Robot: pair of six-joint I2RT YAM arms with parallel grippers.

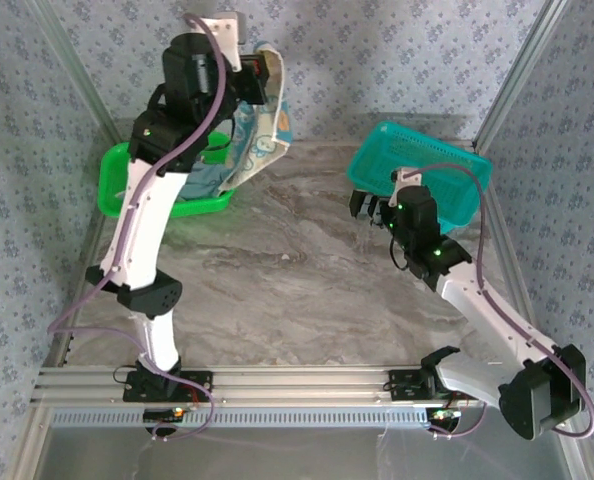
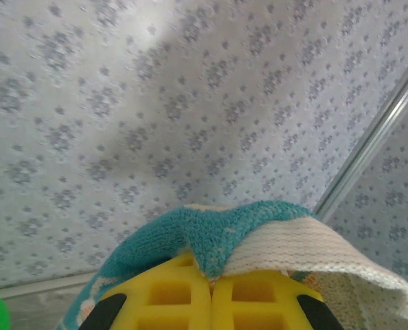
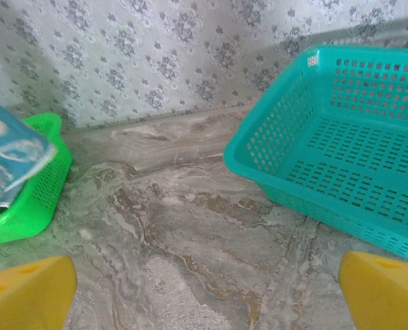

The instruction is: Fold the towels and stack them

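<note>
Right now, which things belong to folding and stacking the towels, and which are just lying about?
Job: the light blue printed cloth towel, pinched in the shut left hand; the rigid green plastic basket.
Lying about: the rigid teal plastic basket; the grey marbled tabletop.

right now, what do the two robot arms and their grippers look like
The left arm and right arm both have white tubular links joined by black joint housings, with small green lights on them. A lilac cable loops along each. The left gripper and right gripper carry chunky yellow plastic fingers; the left's show square recesses.
</note>
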